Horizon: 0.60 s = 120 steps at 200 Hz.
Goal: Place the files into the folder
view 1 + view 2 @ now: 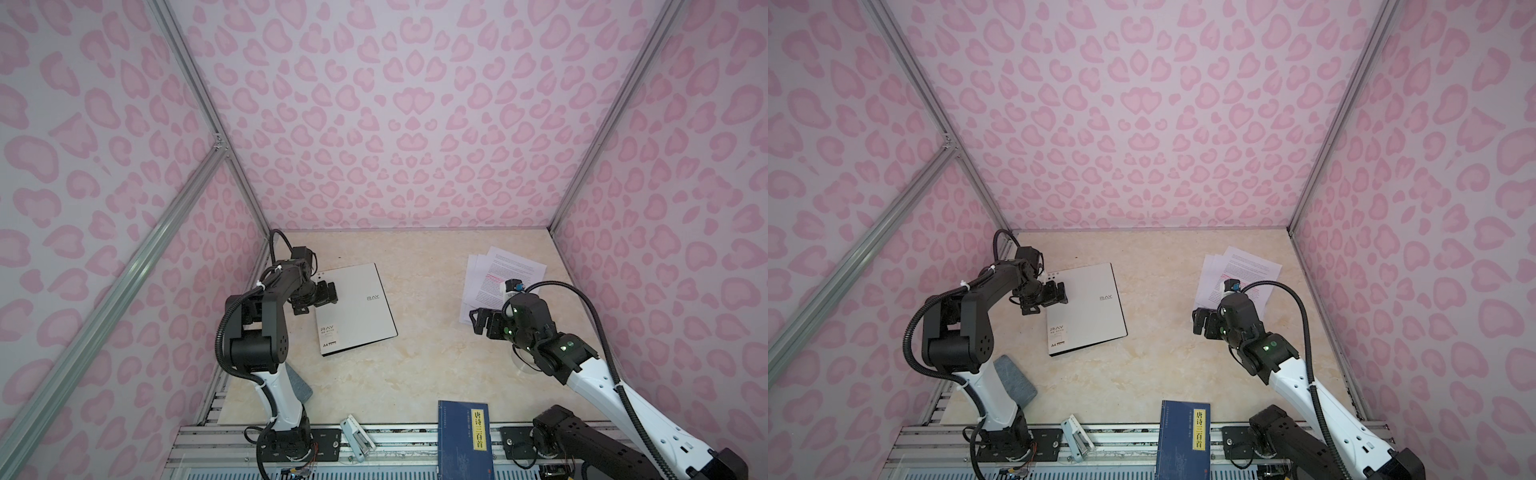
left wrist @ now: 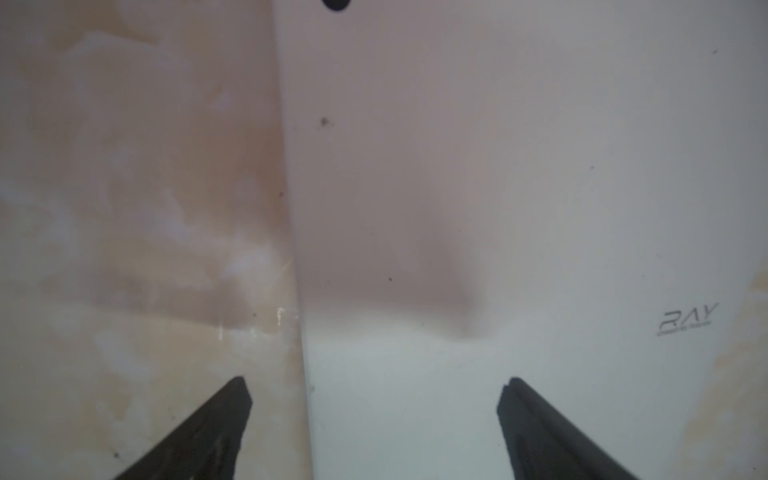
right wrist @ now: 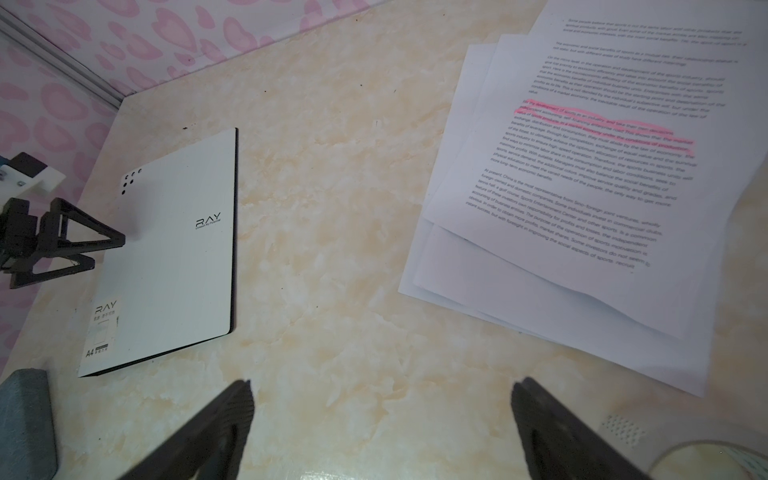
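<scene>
In a top view the closed folder point(image 1: 353, 307) lies at ten o'clock on the table point(image 1: 415, 374), the files point(image 1: 498, 266) at two. In the left wrist view the left gripper point(image 2: 376, 380), fingers apart, straddles the folder's long edge; it should catch the cover alone. In the right wrist view the right gripper point(image 3: 382, 382), fingers apart, hangs empty near the files.

Pink heart-patterned walls point(image 1: 395, 124) braced by aluminium frame struts point(image 1: 199, 95) enclose a cream marble-look tabletop point(image 1: 415, 365); slotted metal rails point(image 1: 395, 440) line its near edge.
</scene>
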Available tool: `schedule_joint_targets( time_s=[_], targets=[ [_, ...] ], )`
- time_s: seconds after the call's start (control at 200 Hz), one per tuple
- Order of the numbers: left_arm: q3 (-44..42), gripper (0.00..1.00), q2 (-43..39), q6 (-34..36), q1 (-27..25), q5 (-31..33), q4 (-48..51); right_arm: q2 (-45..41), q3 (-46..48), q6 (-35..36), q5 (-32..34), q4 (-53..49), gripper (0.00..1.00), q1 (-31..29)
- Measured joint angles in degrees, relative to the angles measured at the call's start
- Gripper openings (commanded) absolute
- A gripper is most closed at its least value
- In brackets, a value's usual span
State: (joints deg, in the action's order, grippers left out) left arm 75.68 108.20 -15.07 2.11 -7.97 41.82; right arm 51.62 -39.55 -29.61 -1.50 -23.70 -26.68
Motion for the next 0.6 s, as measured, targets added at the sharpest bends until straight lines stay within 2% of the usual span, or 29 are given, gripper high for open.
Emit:
schedule_joint_targets(
  time_s=[0.6],
  targets=[
    [4.0, 0.98, 4.11, 3.15, -1.51, -2.67, 0.0, 0.83, -1.16, -0.26, -0.09, -0.28, 1.0, -0.04]
  ],
)
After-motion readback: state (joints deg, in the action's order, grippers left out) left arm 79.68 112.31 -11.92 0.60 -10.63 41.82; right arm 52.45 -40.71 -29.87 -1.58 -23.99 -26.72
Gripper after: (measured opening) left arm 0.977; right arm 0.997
